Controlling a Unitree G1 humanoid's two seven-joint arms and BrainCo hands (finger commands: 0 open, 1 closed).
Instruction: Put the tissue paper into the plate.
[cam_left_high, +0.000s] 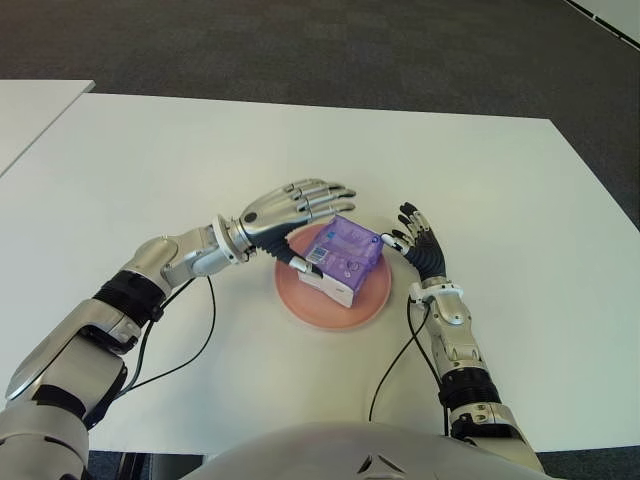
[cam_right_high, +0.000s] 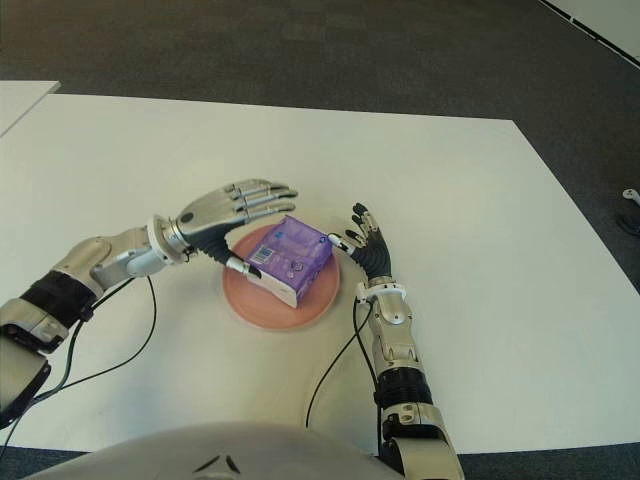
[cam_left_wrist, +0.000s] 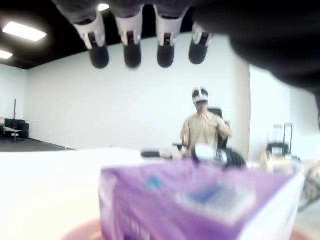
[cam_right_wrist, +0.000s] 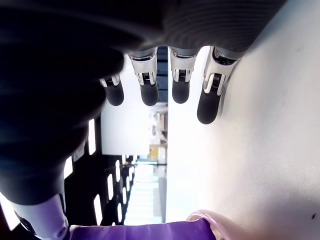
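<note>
tissue pack (cam_left_high: 343, 259) lies on plate (cam_left_high: 303, 306) | left hand (cam_left_high: 292, 208) above it, fingers released | right hand (cam_left_high: 420, 240) beside plate, fingers released | likely light, soft, slick wrap; grip the sides

White table (cam_left_high: 150, 160), pink plate (cam_left_high: 300, 300) near its middle, black cables (cam_left_high: 190, 350) along the near edge.

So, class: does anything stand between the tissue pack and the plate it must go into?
Nothing visible does. The purple tissue pack already sits on the pink plate. The left robot hand hovers open beside it, and the right robot hand shows open at the plate's right edge.
</note>
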